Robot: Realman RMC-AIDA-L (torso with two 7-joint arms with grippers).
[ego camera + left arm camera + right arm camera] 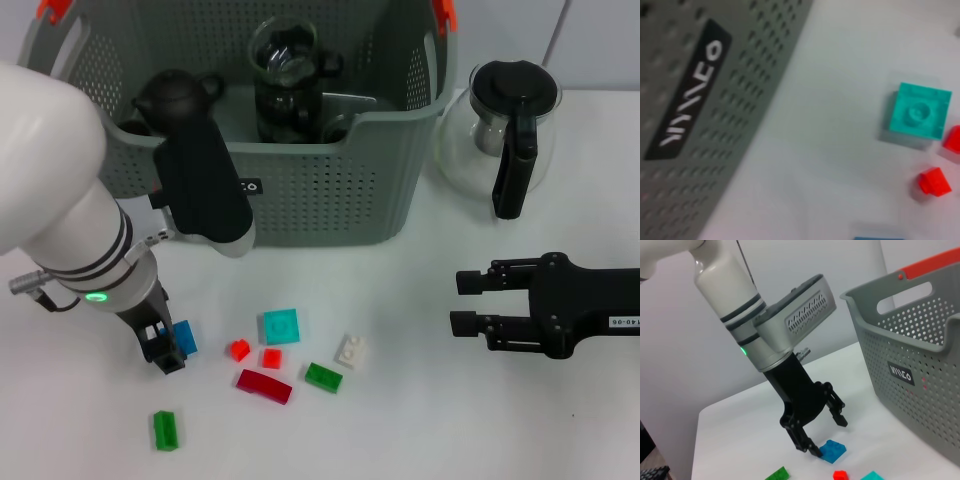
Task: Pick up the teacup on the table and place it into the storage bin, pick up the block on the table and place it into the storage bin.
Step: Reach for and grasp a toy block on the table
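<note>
Hovering low over the white counter [420,430], the left gripper [826,432] has its fingers [839,416] spread open and pointing down, with nothing clamped between them. A blue block [184,337] lies on the counter right at the tip of one finger, touching or all but touching it; the other finger stands clear above the surface. Just beyond the fingers, away from the arm, sits a small red block [239,349], then a teal square block [281,326], another small red block [271,358], a dark red bar [264,386], a green block [323,377] and a white block [351,350], all loose on the counter. A second green block [165,430] lies alone on the near side of the fingers. Behind the gripper stands the storage bin [330,200], grey and perforated, its black label showing close up in the left wrist view; inside it are a dark teapot [175,95] and a glass vessel with a dark lid [288,80]. A glass teapot with a black handle [505,135] stands beside the bin. The right gripper [462,303] rests well apart on the far side of the blocks, its fingers open and empty.
</note>
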